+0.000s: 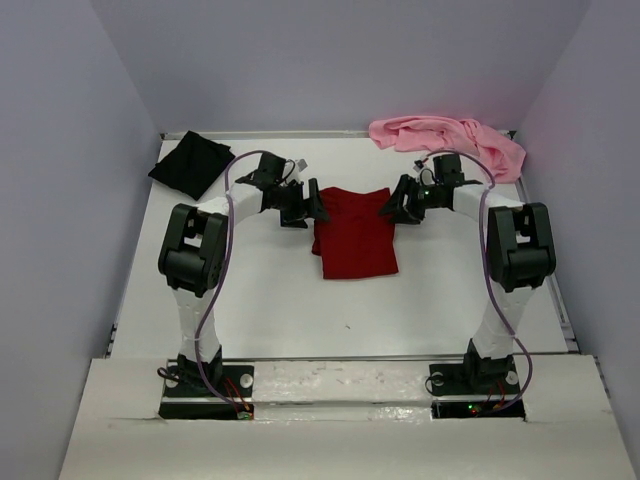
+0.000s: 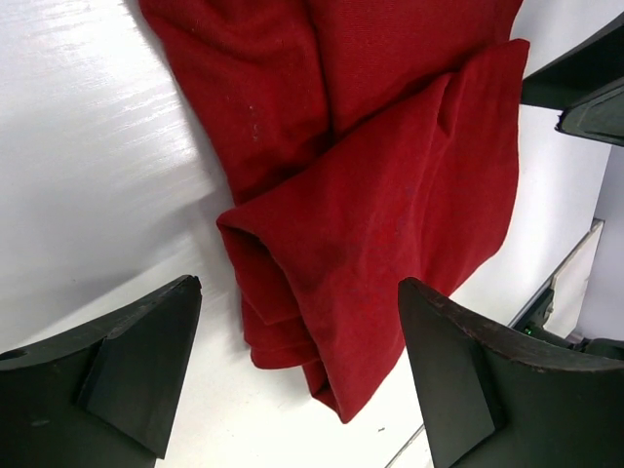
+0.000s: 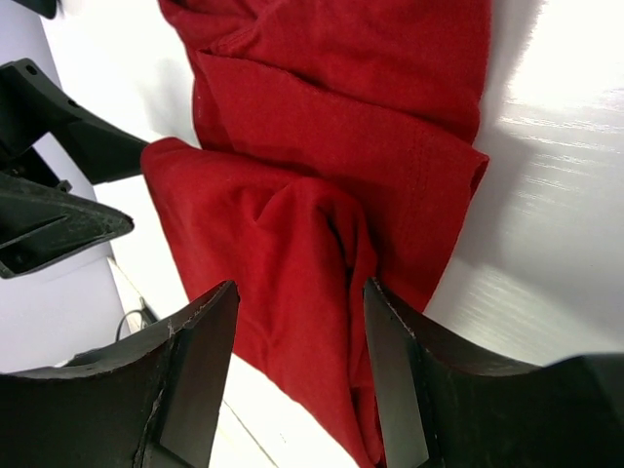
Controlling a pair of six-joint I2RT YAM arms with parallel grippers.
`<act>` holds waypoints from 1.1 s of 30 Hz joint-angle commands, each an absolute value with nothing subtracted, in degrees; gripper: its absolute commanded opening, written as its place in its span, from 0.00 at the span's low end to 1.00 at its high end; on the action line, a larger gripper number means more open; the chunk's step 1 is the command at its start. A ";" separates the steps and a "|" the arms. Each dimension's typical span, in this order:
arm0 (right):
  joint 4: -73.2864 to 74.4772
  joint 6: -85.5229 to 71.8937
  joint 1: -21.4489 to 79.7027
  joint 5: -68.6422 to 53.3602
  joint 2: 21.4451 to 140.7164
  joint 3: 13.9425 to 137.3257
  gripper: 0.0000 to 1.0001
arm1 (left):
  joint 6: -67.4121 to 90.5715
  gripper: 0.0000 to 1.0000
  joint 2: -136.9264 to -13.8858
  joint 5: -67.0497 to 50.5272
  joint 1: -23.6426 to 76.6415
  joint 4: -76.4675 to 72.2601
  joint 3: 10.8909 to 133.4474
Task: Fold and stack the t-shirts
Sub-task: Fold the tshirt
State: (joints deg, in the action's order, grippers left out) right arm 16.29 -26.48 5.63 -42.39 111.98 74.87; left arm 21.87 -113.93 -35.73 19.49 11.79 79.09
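Observation:
The dark red t-shirt point(image 1: 353, 235) lies folded into a rough rectangle at the middle of the table. My left gripper point(image 1: 308, 207) is open over its far left corner; the folded layers point(image 2: 380, 195) show between its fingers. My right gripper point(image 1: 392, 208) is open over the far right corner, with red cloth point(image 3: 312, 234) between its fingers, not pinched. The black t-shirt point(image 1: 191, 163) lies folded at the far left. The light pink t-shirt point(image 1: 450, 139) lies crumpled at the far right.
The white table point(image 1: 280, 310) has a raised rim at the back point(image 1: 300, 133) and sides. Grey walls close in on three sides. The right gripper's fingers point(image 2: 575, 88) show in the left wrist view, and the left gripper's fingers point(image 3: 58, 195) in the right wrist view.

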 commanded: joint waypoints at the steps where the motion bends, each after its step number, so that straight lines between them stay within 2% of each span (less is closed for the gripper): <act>1: 14.85 -25.66 5.36 -42.36 112.94 73.83 0.59 | 20.56 0.90 -113.29 -36.47 19.51 10.90 78.13; 10: 13.54 -25.75 5.36 -42.63 114.08 72.69 0.57 | 21.27 0.85 -112.94 -37.35 19.42 11.07 78.84; 15: 13.18 -26.54 5.36 -43.07 114.43 73.39 0.56 | 21.80 0.77 -113.20 -37.97 19.42 11.07 79.36; 29: 13.54 -26.98 5.36 -42.80 114.52 76.29 0.54 | 22.50 0.77 -114.26 -39.64 19.51 10.64 80.16; 32: 13.54 -27.16 5.36 -43.15 115.13 76.64 0.52 | 23.11 0.74 -114.35 -40.17 19.51 9.76 79.72; 33: 13.54 -27.33 5.36 -43.42 115.40 76.64 0.51 | 23.55 0.70 -114.61 -40.34 19.42 9.49 79.63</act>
State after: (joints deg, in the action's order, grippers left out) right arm 15.68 -27.00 5.63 -42.46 114.43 74.35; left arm 22.39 -114.69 -37.91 19.49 11.29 78.67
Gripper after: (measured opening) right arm 0.522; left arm 0.746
